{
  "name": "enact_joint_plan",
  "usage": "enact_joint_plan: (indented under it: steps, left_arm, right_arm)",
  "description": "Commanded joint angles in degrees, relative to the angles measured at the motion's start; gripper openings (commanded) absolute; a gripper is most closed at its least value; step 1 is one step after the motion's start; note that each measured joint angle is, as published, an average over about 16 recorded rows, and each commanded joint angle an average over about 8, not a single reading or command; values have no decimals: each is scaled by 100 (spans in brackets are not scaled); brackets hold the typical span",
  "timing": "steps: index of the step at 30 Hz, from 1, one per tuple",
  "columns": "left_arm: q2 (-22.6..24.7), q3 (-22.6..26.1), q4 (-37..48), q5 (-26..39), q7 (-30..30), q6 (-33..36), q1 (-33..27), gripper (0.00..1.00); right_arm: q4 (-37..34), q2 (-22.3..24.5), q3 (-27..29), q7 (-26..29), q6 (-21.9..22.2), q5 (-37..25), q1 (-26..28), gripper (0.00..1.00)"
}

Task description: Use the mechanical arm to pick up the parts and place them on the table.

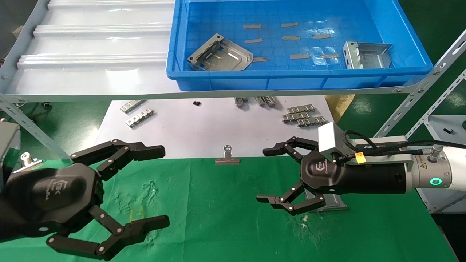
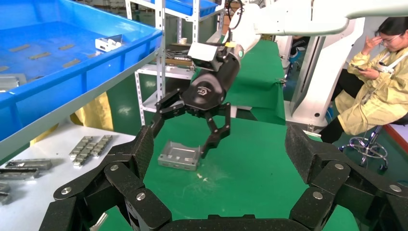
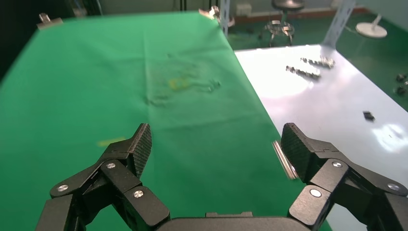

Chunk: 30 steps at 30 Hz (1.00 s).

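R gripper (image 1: 263, 174), fingers spread wide and empty, over the green table (image 1: 225, 225) near its right edge; one part (image 2: 179, 155) lies flat on the cloth just beside it. Two more parts (image 1: 219, 54) sit in the blue bin (image 1: 291, 78) on the shelf beyond the table's far edge. L gripper (image 1: 160, 185) parked w/ fingers apart at the near-left corner.

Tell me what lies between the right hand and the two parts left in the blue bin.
In the head view: white paper sheet with ribbed metal strips, then the blue bin wall, between right hand and parts.

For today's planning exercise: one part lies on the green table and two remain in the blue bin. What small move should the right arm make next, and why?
Probably lift the right gripper clear and swing toward the blue bin. Its fingers are open and empty, one part already lies on the table, and two parts wait in the bin.
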Motion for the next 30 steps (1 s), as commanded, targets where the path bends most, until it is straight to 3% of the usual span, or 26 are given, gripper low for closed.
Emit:
enact_joint_plan:
  steps: [1,30]
  left_arm:
    - [0,0,0,0,0,0,0,100]
    - [0,0,0,0,0,0,0,100]
  right_arm:
    - [248,81,255,156,8,-8,-170,100]
    - [3839,1258,3942,2405,125,-120,-2635,100]
